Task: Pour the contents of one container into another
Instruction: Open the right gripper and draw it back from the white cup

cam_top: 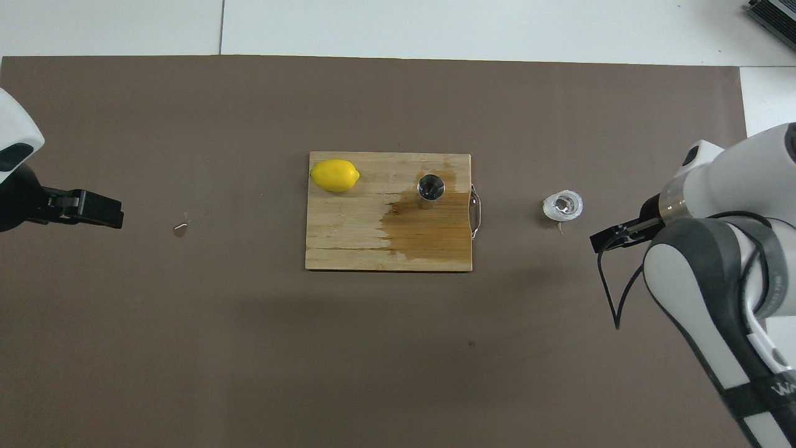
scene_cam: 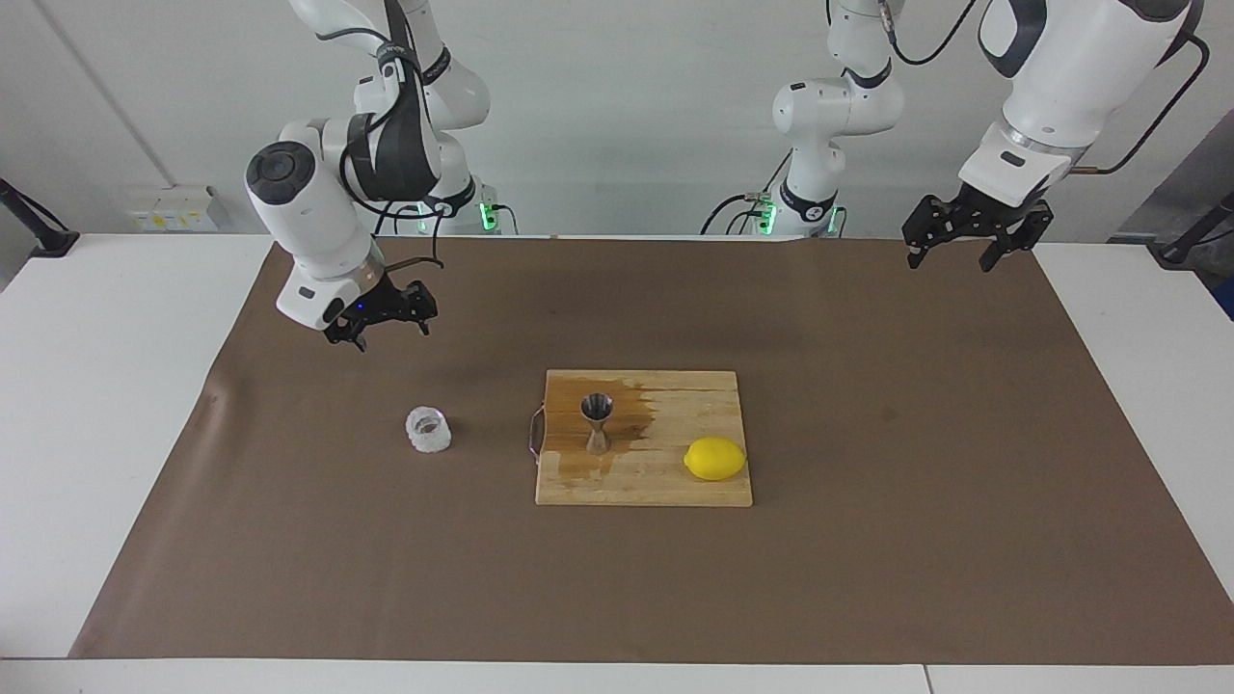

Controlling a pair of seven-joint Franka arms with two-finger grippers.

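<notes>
The one container, a small bumpy clear glass cup [scene_cam: 428,430] [cam_top: 563,206], stands upright on the brown mat beside the cutting board, toward the right arm's end of the table. The other, a steel hourglass jigger [scene_cam: 597,422] [cam_top: 430,188], stands upright on the wooden cutting board [scene_cam: 675,487] [cam_top: 348,246]. My right gripper [scene_cam: 388,333] [cam_top: 612,238] hangs open and empty over the mat, well apart from the cup. Over the mat's corner at the left arm's end, my left gripper [scene_cam: 950,258] [cam_top: 93,210] waits, open and empty.
A yellow lemon [scene_cam: 714,459] [cam_top: 335,175] lies on the board's corner toward the left arm's end. A dark wet stain [cam_top: 429,227] spreads over the board around the jigger. A small droplet [cam_top: 180,230] sits on the mat [scene_cam: 868,540].
</notes>
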